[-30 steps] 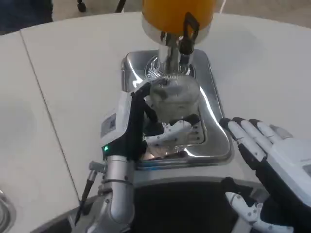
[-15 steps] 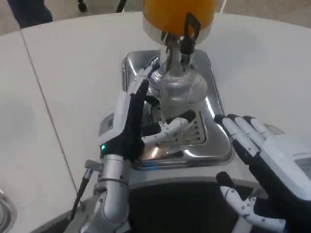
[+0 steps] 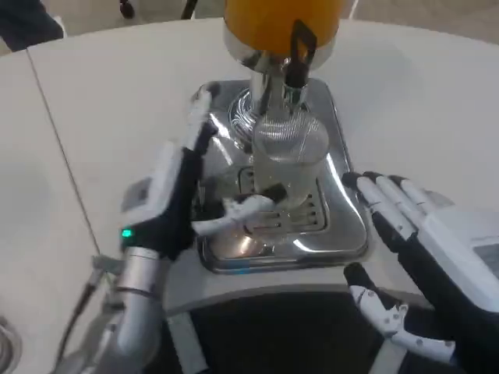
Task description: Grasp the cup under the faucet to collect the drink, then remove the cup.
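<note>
A clear ribbed cup (image 3: 288, 158) stands upright on the slotted grate of the silver drip tray (image 3: 343, 226), right under the dispenser's silver faucet (image 3: 269, 82). My left hand (image 3: 178, 191) is at the cup's left with its fingers spread. Its upper fingers (image 3: 200, 109) are apart from the cup, and its thumb (image 3: 238, 209) reaches toward the cup's base; I cannot tell whether it touches. My right hand (image 3: 421, 234) hovers open at the tray's right edge, fingers pointing up and left, holding nothing.
The orange tank (image 3: 281, 19) with a black lever (image 3: 300, 45) rises above the faucet at the top centre. White table (image 3: 117, 101) spreads left and right of the tray. A seam in the tabletop (image 3: 62, 156) runs down the left.
My left hand opened and drew back to the left. The right hand edged slightly toward the tray.
</note>
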### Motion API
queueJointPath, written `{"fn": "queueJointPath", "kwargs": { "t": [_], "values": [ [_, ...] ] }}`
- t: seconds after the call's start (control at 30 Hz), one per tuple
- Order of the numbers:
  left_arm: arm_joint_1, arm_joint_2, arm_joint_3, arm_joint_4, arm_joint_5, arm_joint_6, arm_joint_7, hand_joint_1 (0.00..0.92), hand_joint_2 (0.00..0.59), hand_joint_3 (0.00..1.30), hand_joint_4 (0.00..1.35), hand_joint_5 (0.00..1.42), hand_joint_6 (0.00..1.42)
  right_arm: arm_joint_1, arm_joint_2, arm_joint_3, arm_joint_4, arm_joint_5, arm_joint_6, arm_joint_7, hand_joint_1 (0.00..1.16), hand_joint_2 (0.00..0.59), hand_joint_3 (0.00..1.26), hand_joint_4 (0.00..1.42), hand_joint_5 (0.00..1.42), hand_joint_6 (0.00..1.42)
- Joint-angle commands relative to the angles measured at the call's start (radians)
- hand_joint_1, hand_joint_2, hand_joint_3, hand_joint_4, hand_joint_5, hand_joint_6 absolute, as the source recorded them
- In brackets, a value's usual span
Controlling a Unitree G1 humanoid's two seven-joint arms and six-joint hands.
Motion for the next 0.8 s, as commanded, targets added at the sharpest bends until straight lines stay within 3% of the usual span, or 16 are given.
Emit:
{"fn": "queueJointPath", "kwargs": {
  "t": [0.03,0.27,0.43,0.53,0.6,0.7,0.8],
  "values": [
    [0.068,0.076,0.043,-0.119,0.001,0.03,-0.053,0.422,0.069,0.0,0.0,0.24,0.22,0.01,0.023,0.027,0.019,-0.013,-0.009,-0.052,0.3,0.575,0.01,0.0,0.0,0.05],
    [0.151,0.151,0.077,-0.278,0.051,0.168,-0.133,0.381,0.06,0.0,0.0,0.18,0.19,-0.009,0.045,0.061,0.108,0.001,-0.021,-0.154,0.3,0.575,0.01,0.0,0.0,0.05],
    [0.249,0.224,0.098,-0.456,0.099,0.284,-0.249,0.168,0.057,0.0,0.0,0.05,0.08,-0.059,0.051,0.064,0.133,0.014,-0.037,-0.213,0.29,0.575,0.02,0.0,0.0,0.05],
    [0.377,0.276,0.118,-0.627,0.174,0.366,-0.321,0.08,0.049,0.0,0.0,0.0,0.01,-0.122,0.094,0.065,0.145,0.049,0.021,-0.21,0.29,0.575,0.02,0.0,0.0,0.05],
    [0.472,0.285,0.132,-0.727,0.232,0.397,-0.319,0.073,0.05,0.0,0.0,0.0,0.0,-0.163,0.117,0.066,0.156,0.068,0.051,-0.209,0.29,0.575,0.02,0.0,0.0,0.06],
    [0.565,0.275,0.14,-0.822,0.289,0.433,-0.333,0.066,0.059,0.0,0.0,0.0,0.0,-0.206,0.111,0.067,0.193,0.067,0.038,-0.251,0.29,0.572,0.02,0.0,0.0,0.06],
    [0.629,0.236,0.131,-0.887,0.314,0.484,-0.369,0.127,0.1,0.0,0.0,0.0,0.0,-0.284,0.167,0.067,0.257,0.106,0.095,-0.291,0.3,0.57,0.02,0.0,0.0,0.06]
  ]
}}
